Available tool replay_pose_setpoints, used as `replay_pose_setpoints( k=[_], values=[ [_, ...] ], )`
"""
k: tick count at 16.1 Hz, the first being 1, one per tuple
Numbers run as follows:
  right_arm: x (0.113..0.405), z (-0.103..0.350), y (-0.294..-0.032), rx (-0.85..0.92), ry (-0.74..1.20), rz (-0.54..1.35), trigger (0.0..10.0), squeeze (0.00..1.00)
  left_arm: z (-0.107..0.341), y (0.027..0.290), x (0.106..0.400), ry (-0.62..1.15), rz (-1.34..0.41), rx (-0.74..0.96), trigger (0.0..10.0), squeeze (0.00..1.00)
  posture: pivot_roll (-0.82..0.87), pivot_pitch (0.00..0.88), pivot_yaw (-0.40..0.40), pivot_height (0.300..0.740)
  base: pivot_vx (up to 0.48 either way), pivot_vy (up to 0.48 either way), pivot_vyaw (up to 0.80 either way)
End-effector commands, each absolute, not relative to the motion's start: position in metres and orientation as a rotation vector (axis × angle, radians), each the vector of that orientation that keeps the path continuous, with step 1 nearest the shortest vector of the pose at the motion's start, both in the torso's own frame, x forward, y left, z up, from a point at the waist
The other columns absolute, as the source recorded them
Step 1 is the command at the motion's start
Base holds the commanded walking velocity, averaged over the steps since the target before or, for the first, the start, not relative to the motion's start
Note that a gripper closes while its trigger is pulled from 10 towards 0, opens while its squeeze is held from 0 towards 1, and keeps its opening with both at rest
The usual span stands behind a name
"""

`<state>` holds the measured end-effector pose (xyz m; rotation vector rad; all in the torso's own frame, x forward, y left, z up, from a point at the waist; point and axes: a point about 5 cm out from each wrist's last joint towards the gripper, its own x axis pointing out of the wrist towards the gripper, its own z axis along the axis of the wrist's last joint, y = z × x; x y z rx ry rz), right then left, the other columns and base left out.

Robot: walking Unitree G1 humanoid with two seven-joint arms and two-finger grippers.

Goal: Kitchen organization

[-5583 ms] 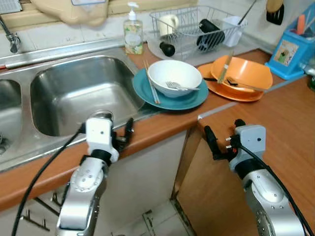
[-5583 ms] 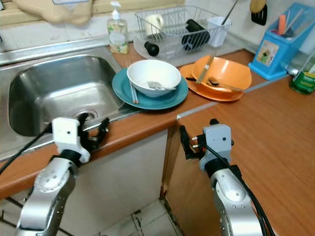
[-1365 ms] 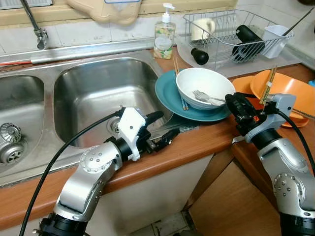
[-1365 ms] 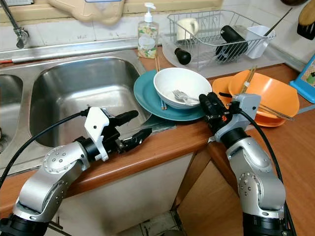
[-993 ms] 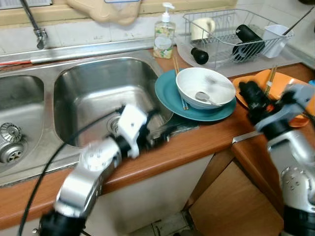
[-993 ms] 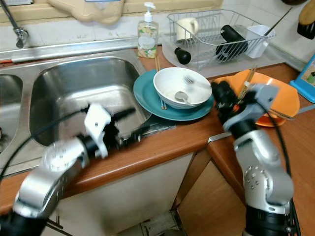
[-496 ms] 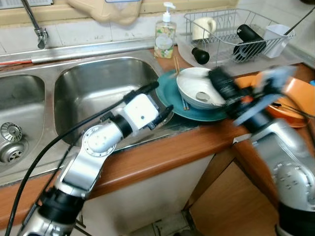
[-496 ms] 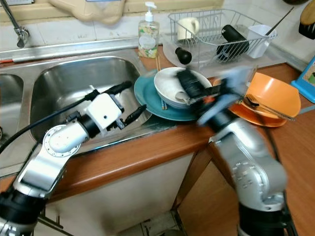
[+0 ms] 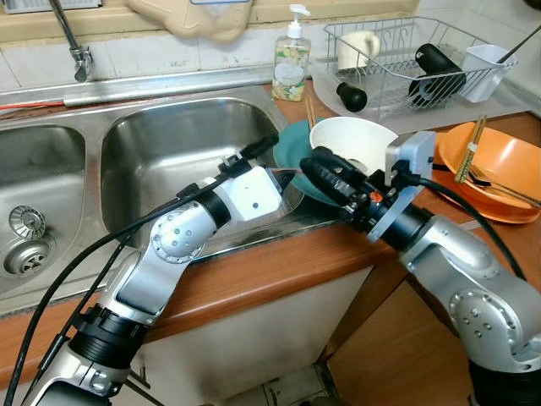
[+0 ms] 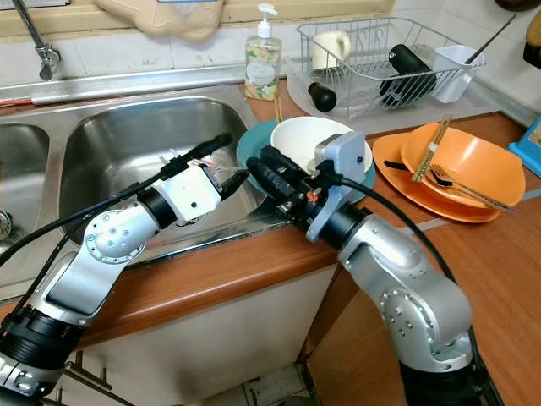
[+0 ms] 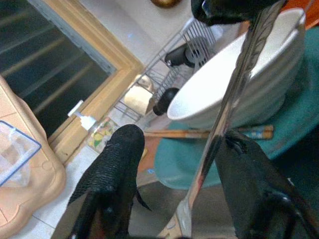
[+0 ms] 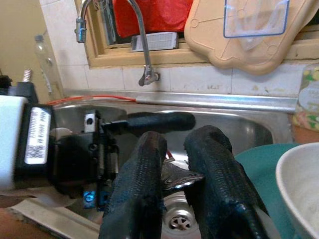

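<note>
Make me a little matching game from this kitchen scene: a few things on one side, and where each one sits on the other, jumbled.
Things:
1. white ceramic bowl
2. wooden chopsticks
3. black bottle
4. metal utensil

Places:
A. in the wire dish rack
B. pinched in the right gripper
C. on the teal plate
D. across the orange bowl

Pairs: 1-C, 2-D, 3-A, 4-B
</note>
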<state>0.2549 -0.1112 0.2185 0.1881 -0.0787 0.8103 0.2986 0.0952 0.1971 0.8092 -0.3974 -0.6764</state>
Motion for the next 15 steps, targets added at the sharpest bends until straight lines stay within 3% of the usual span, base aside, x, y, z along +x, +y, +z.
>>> replay_pose_setpoints(
  k=[1, 12, 13, 14, 15],
  values=[
    [0.253, 0.218, -0.109, 0.18, -0.074, 0.811, 0.0, 0.0, 0.194, 0.094, 0.3, -0.386, -0.692, 0.824, 0.0, 0.0, -0.12, 0.0, -0.016, 0.74, 0.0, 0.0, 0.0],
    [0.249, 0.211, -0.107, 0.181, -0.069, 0.77, 0.0, 0.0, 0.182, 0.097, 0.301, -0.322, -0.73, 0.837, 0.0, 0.0, -0.13, 0.0, 0.016, 0.74, 0.0, 0.0, 0.0],
    [0.25, 0.211, -0.107, 0.179, -0.067, 0.766, 1.1, 0.0, 0.182, 0.098, 0.3, -0.324, -0.736, 0.858, 0.0, 0.0, -0.12, 0.0, 0.012, 0.74, 0.0, 0.0, 0.0],
    [0.25, 0.211, -0.107, 0.177, -0.066, 0.764, 6.4, 0.0, 0.181, 0.099, 0.3, -0.319, -0.746, 0.878, 0.0, 0.0, -0.12, 0.0, 0.009, 0.74, 0.0, 0.0, 0.0],
    [0.251, 0.21, -0.106, 0.175, -0.064, 0.763, 10.0, 0.0, 0.18, 0.102, 0.3, -0.307, -0.738, 0.871, 0.0, 0.0, -0.11, 0.0, 0.008, 0.74, 0.0, 0.0, 0.0]
  ],
)
